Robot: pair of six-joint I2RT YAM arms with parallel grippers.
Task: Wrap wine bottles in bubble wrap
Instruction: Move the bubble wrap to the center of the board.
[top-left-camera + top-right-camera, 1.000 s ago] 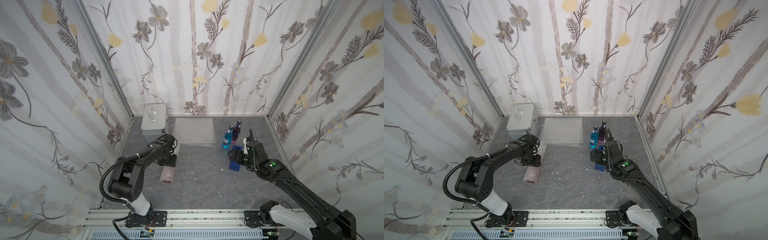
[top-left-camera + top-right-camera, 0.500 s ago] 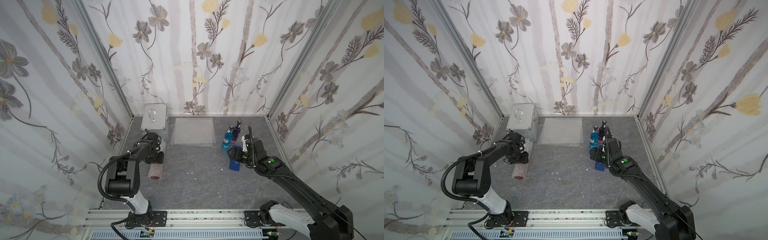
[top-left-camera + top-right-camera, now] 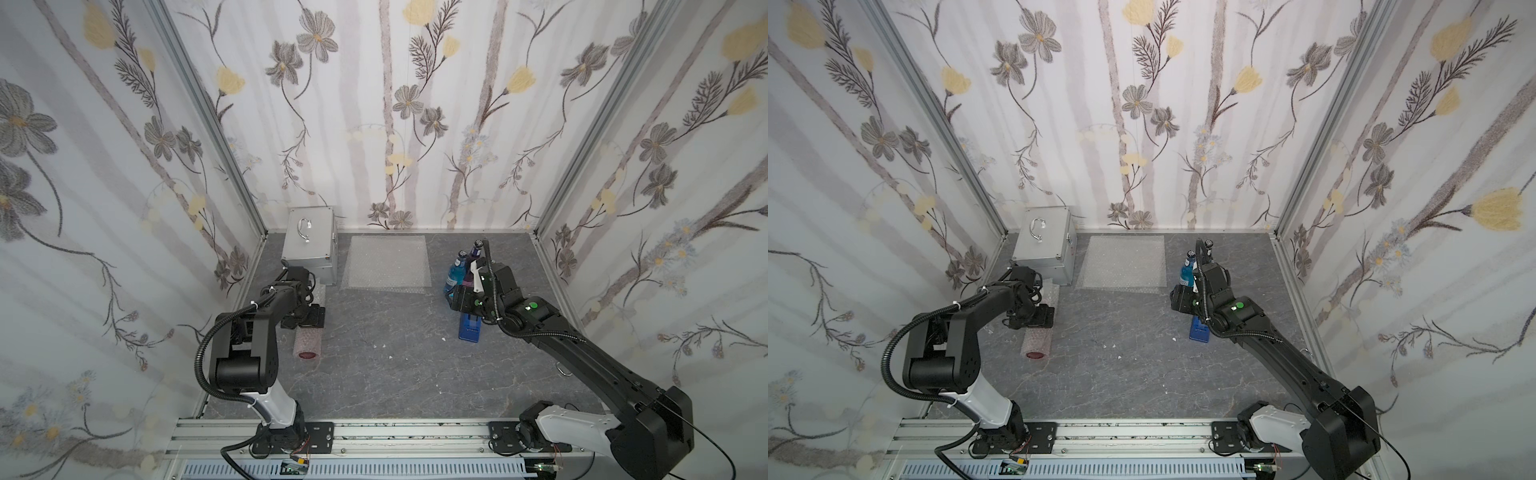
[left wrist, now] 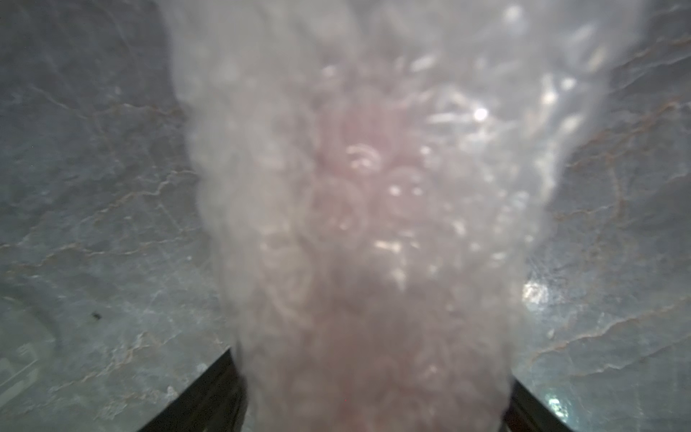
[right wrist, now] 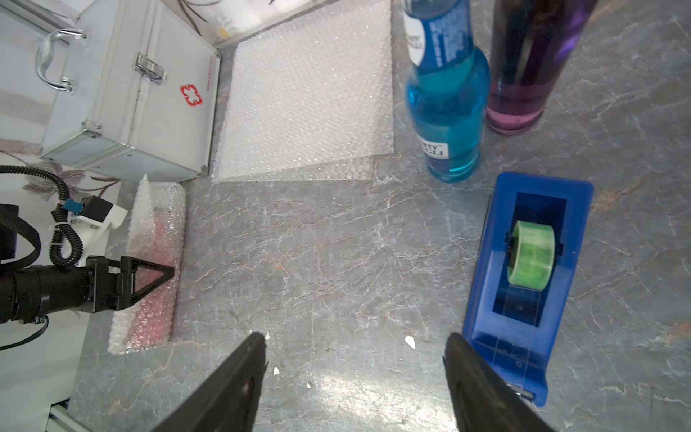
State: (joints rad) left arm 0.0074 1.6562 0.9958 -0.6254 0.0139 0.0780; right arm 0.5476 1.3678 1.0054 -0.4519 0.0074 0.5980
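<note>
Left end effector hangs low at left of centre in both top views, its fingers spread to either side of the wrapped bottle. That bottle lies on the grey, marble-veined counter with its round red base toward the lower edge of the frame. Only the left wrist view shows the straddle: two dark fingers flank the roll, though contact cannot be told. Pink glass shows blurred through the layered bubbles.

Just above the roll in the top views stands the silver metal case, boxy with a curved handle. Its red cross emblem and latch show only from the right wrist.

Flat bubble wrap sheets lie just right of the case, near the back wall. The right wrist view reveals two, stacked slightly askew.

Further right stand the blue bottle and purple bottle, upright and close together. The blue one's white labels are clear only from the right wrist.

Just below them lies a blue plastic tape dispenser holding a green roll. Right end effector hovers over bare counter beside the dispenser, fingers wide apart, gripping nothing.
</note>
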